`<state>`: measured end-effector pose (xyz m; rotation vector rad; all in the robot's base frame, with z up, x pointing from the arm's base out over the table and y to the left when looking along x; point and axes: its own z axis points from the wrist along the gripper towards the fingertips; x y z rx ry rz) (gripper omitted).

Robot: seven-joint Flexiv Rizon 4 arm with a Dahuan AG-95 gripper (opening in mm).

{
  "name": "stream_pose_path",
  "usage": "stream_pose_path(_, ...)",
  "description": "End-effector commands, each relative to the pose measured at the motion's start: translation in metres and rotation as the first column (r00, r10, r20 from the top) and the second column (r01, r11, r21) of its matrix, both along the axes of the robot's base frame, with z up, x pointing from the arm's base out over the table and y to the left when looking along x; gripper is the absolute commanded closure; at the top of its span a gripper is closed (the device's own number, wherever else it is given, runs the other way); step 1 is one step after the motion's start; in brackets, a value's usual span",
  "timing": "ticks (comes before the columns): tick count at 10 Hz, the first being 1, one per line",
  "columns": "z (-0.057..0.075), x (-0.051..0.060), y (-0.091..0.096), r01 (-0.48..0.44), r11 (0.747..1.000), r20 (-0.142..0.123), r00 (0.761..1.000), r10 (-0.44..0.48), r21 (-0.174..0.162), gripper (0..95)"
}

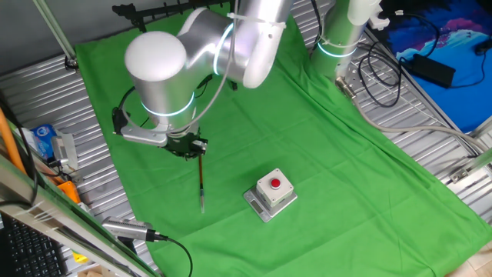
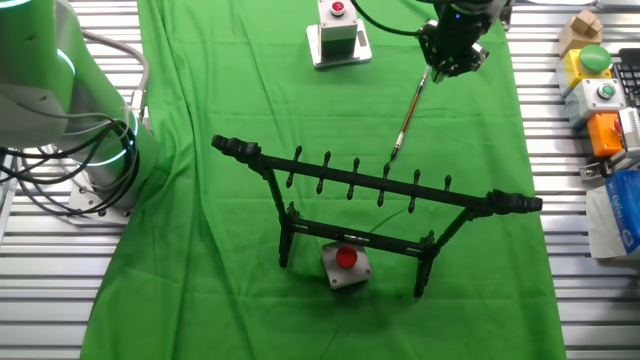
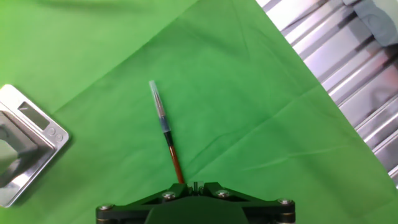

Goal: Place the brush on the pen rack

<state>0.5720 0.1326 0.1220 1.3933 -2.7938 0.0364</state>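
The thin reddish-brown calligraphy brush (image 3: 165, 129) lies flat on the green cloth (image 1: 323, 154). The black 2-finger gripper (image 1: 197, 147) hovers above it, not holding it. The black metal-rod pen rack (image 2: 375, 195) stands apart.

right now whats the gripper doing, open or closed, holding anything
Gripper: closed, holding nothing, above the brush, which lies flat on the green cloth.

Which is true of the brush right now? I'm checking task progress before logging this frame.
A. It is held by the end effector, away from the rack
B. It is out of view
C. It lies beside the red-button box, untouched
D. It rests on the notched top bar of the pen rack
C: the brush lies on the cloth beside the red-button box, not held, short of the pen rack.
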Motion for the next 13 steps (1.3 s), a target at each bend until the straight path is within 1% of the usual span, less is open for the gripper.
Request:
stream_pose_path(1,-0.0008,-0.0006,-0.0008,0.016,1.000,0.020,1.000,-0.015,-0.004,95.0)
stream_pose_path(2,-0.0009,-0.0008,-0.0008,0.020,1.000,0.028,0.999,-0.020,0.004,95.0)
stream_pose_path(3,-0.0009,-0.0008,-0.0008,0.012,1.000,0.021,1.000,-0.012,0.019,95.0)
stream_pose_path(6,-0.0009,-0.0008,-0.0008,-0.018,1.000,-0.015,1.000,0.018,0.014,95.0)
stream_pose_path(8,-0.0009,-0.0008,-0.0008,-0.039,0.999,-0.036,0.999,0.039,0.018,95.0)
stream_pose_path(10,-0.0009,-0.0008,-0.0008,-0.054,0.998,-0.046,0.997,0.054,0.015,95.0)
stream_pose_path(11,-0.0018,-0.0004,-0.0002,-0.095,0.995,-0.062,0.994,0.095,0.010,95.0)
stream_pose_path(12,-0.0051,0.0017,0.0024,-0.123,0.992,-0.064,0.990,0.123,0.008,76.0)
stream_pose_path(13,-0.0096,0.0046,0.0063,-0.143,0.990,-0.064,0.988,0.143,0.009,76.0)
